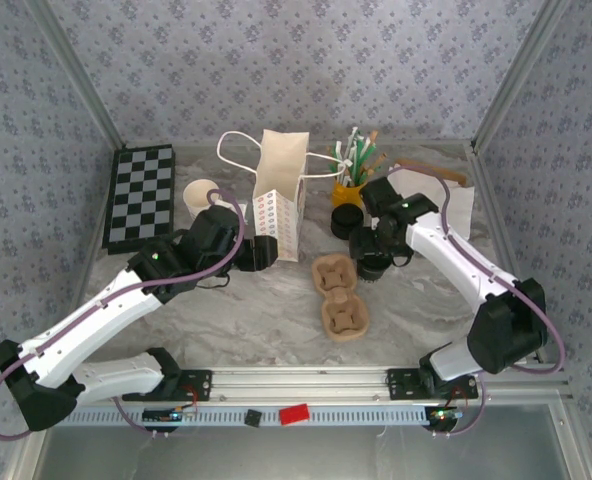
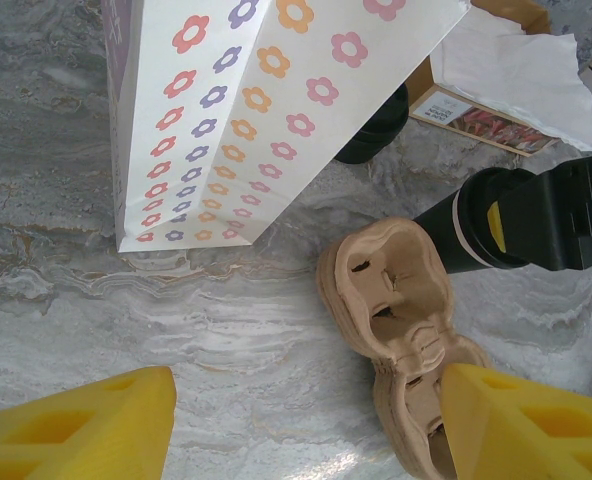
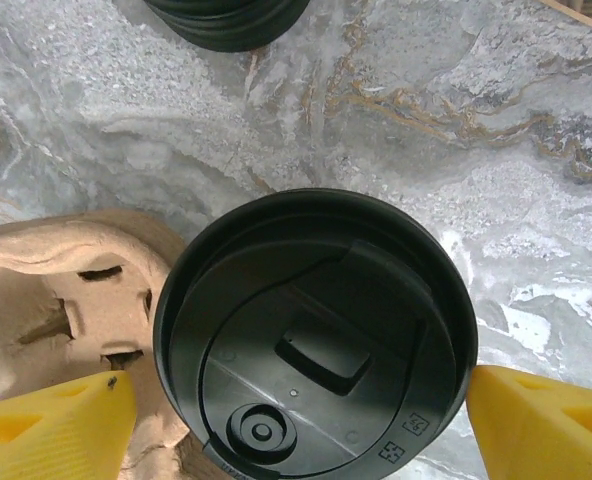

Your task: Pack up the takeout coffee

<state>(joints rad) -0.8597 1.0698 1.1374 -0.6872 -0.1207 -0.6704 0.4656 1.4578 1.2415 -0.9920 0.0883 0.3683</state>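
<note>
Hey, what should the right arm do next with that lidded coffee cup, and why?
Probably lower a little and close the jaws on the takeout coffee. The right gripper is open, its fingers on either side of the black lid, and the cup carrier sits right beside the cup with empty pockets.

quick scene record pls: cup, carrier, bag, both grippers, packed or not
cup: takeout coffee, lidded, standing on the table beside the carrier
carrier: pulp carrier, both wells empty
bag: flowered paper bag, upright, behind the carrier
left gripper: jaws open, nothing between them, high over the table near the bag
right gripper: jaws open, straddling the cup from above
packed: not yet
</note>
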